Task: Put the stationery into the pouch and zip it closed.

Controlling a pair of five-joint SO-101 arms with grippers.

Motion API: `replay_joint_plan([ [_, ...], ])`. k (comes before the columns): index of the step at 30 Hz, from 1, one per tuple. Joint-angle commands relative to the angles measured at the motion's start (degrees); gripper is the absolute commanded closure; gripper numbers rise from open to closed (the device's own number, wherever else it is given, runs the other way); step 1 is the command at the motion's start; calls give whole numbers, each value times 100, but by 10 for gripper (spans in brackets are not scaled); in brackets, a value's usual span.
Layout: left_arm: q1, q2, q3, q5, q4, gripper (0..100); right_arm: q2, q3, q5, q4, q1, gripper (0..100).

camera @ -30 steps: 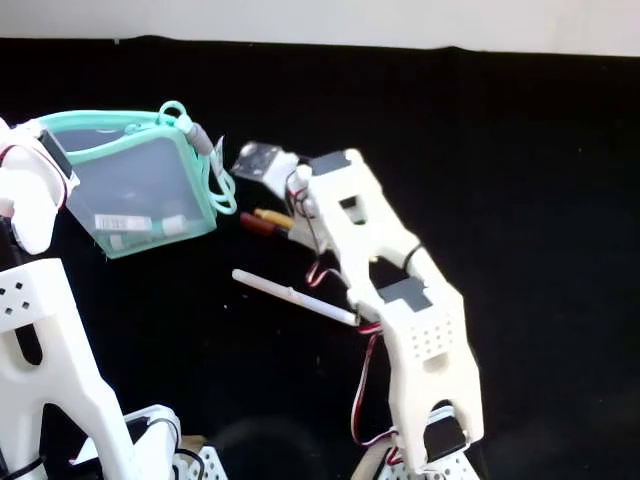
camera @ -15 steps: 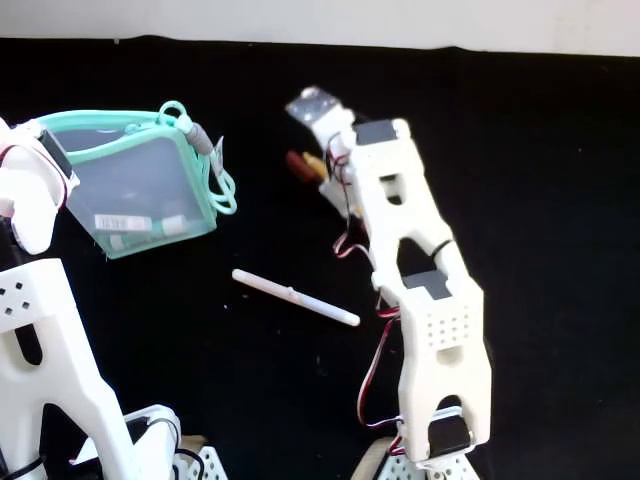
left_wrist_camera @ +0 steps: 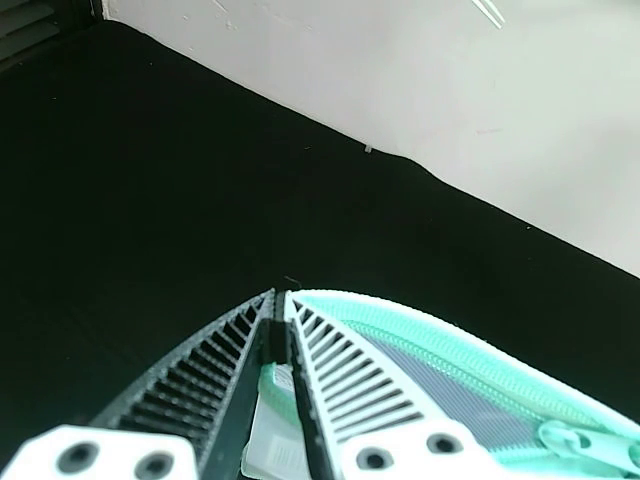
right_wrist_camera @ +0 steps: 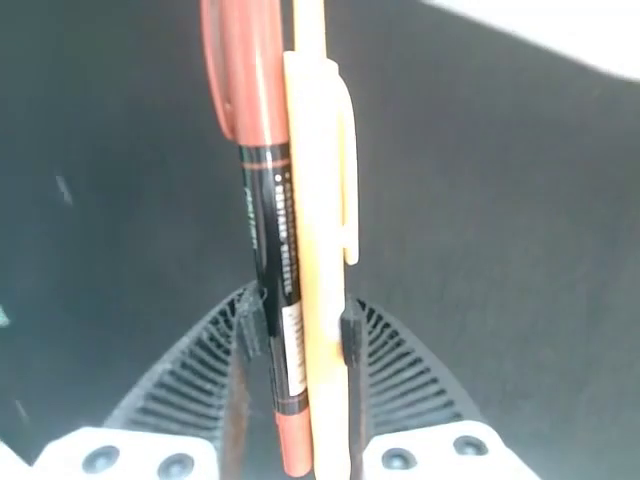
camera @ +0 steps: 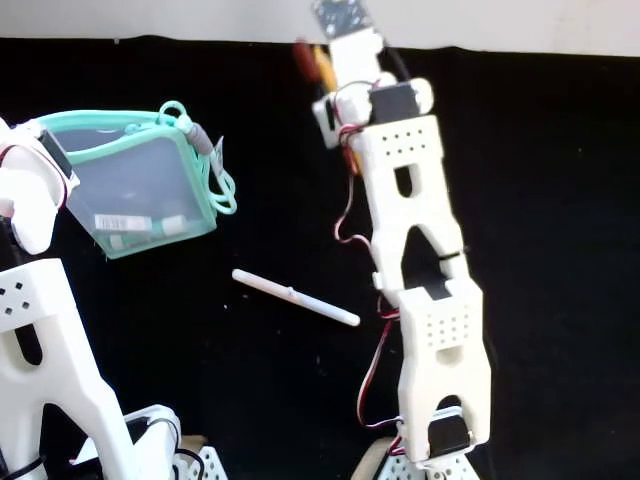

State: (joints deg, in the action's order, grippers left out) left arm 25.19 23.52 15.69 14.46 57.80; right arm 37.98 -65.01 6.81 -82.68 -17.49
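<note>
The pouch (camera: 145,185) was a see-through bag with a mint-green zip band round its top, a looped green cord at one end and a white label showing through its side. It hung clear of the worktop (camera: 540,200) near the left edge. I could not tell whether the zip was open or closed. In the left wrist view the mint zip band (left_wrist_camera: 450,360) ran out from just beside the fingertips, with the slider at its end.

Two pens were held side by side. One was a red pen (right_wrist_camera: 245,80) with a dark printed barrel, and the other was a yellow pen (right_wrist_camera: 318,150) with a clip, the two touching along their length. In the high view they showed as a red and orange tip (camera: 310,60) at the far edge of the worktop, just short of the pale wall (camera: 500,25). A white pen (camera: 295,297) lay slanted on the black worktop near its middle, between the pouch and the right arm.

The left arm stood at the left edge. The left pincer (left_wrist_camera: 277,330) was pressed together on the pouch's rim and held the pouch up. The right arm was stretched out almost straight toward the far edge. The right pincer (right_wrist_camera: 300,318) pinched both pens between its ribbed fingers (right_wrist_camera: 395,375), and the pens stuck out well past the tips.
</note>
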Motion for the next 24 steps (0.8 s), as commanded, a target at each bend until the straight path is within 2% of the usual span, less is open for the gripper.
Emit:
replay_joint_plan([
  [1, 4, -321, 374, 53, 18, 993, -75, -1086, -492, -136, -382, 991],
  [10, 4, -321, 382, 53, 18, 993, -57, -2554, -914, -110, -1130, 991],
  [19, 4, -321, 382, 62, 18, 993, -57, -3389, -897, -57, -1613, 991],
  [24, -4, -321, 382, 62, 26, 993, -57, -3415, -914, 382, -1859, 991],
])
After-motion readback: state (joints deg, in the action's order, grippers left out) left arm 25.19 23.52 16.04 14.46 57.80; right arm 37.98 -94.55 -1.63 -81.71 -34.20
